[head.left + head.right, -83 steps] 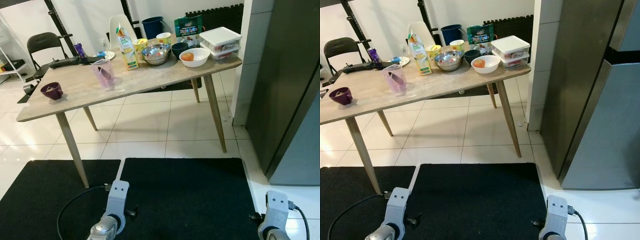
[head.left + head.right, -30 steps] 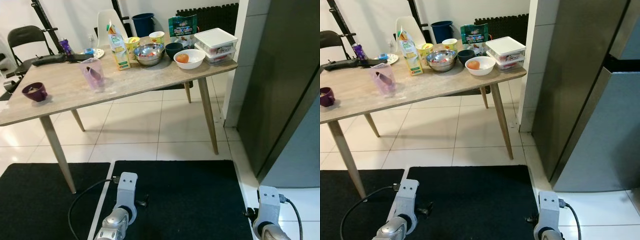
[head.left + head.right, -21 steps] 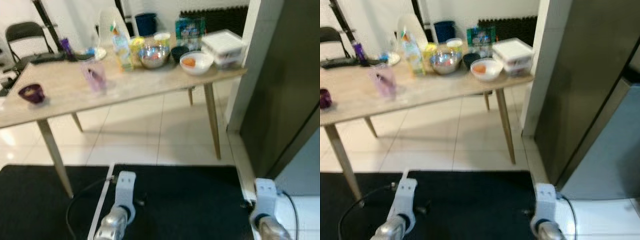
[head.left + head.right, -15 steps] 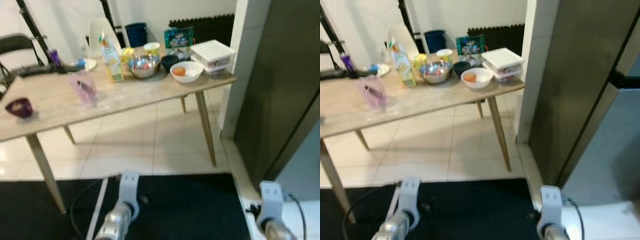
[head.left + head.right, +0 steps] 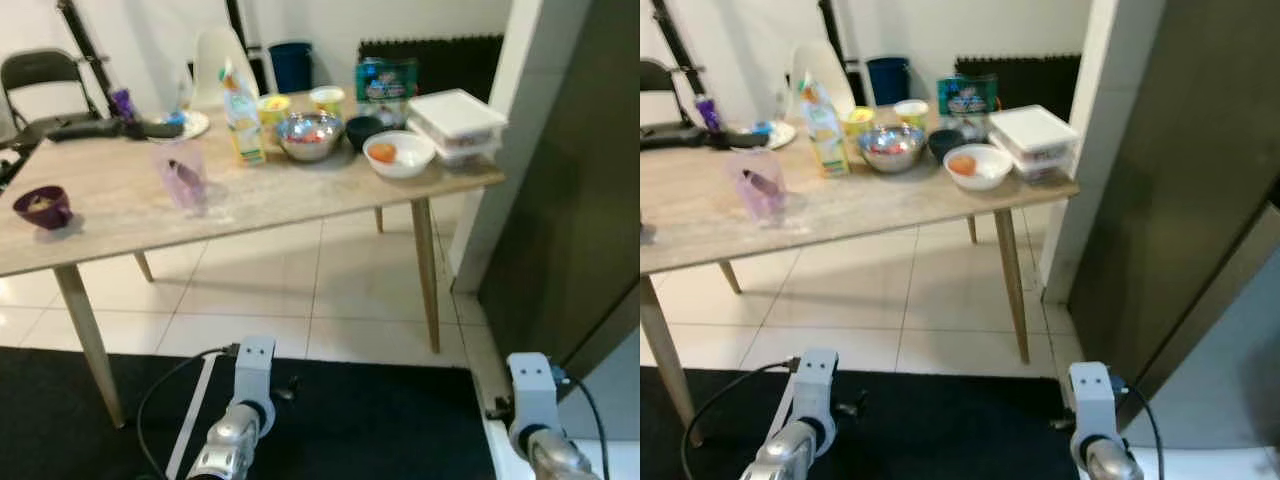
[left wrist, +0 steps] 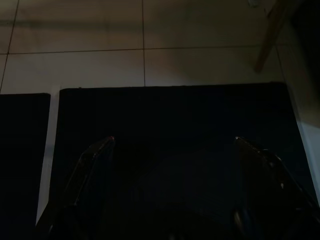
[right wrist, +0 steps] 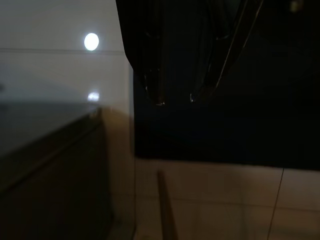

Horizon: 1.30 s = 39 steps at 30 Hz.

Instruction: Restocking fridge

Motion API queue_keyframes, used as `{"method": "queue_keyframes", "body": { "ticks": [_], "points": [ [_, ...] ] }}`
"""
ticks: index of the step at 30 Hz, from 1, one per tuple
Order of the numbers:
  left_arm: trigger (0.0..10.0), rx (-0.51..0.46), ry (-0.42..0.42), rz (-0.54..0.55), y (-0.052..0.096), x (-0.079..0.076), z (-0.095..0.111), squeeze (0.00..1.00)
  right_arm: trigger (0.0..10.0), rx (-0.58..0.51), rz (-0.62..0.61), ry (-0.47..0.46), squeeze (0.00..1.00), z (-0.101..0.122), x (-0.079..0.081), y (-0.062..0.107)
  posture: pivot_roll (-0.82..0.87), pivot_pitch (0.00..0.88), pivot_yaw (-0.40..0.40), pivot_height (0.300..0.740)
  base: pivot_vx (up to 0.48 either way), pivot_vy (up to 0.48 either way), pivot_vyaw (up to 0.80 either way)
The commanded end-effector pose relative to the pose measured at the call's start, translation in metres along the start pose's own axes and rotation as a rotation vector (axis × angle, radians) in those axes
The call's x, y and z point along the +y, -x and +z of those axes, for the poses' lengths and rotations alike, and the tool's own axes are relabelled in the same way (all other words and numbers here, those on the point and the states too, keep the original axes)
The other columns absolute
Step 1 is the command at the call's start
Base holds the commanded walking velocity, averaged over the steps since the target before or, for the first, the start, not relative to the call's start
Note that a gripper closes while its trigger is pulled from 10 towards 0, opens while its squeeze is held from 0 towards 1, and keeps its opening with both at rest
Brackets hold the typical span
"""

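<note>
White tiles separate table from fridge.

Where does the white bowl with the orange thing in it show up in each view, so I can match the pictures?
Left eye view: white bowl near the table's right end, in front of the stacked lidded boxes.
Right eye view: same bowl, centre-right, left of those boxes.
Left wrist view: dark mat and floor tiles instead.
Right wrist view: mat, tiles and a dark panel instead.
Shared landmark: steel bowl.

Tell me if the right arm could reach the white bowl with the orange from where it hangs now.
Probably not. The right claw hangs low over the black mat, while the white bowl sits up on the table, across a stretch of tiled floor.
</note>
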<state>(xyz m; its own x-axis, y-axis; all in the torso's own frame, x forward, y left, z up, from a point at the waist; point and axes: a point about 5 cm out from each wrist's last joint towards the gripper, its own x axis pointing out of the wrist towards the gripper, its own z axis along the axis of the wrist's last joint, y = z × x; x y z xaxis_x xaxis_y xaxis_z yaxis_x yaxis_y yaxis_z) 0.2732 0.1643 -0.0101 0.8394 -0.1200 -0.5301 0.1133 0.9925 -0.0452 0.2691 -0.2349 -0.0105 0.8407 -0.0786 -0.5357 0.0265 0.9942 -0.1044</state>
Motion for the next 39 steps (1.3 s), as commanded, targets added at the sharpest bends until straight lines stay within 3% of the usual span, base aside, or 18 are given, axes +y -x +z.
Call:
{"method": "queue_keyframes", "body": {
  "ticks": [1,39],
  "points": [
    [10.0,0.018,0.018,0.013,0.002,0.002,-0.006,0.00,10.0,0.022,0.022,0.001,0.00,-0.006,0.006,0.001,-0.07,0.076,0.001,0.740,0.277,0.000,0.00],
    [10.0,0.051,0.000,0.000,0.004,0.004,-0.013,0.00,10.0,0.037,0.010,-0.037,0.00,-0.016,0.009,0.004,-0.08,0.078,0.048,0.740,0.262,0.000,0.00]
  ]
}}
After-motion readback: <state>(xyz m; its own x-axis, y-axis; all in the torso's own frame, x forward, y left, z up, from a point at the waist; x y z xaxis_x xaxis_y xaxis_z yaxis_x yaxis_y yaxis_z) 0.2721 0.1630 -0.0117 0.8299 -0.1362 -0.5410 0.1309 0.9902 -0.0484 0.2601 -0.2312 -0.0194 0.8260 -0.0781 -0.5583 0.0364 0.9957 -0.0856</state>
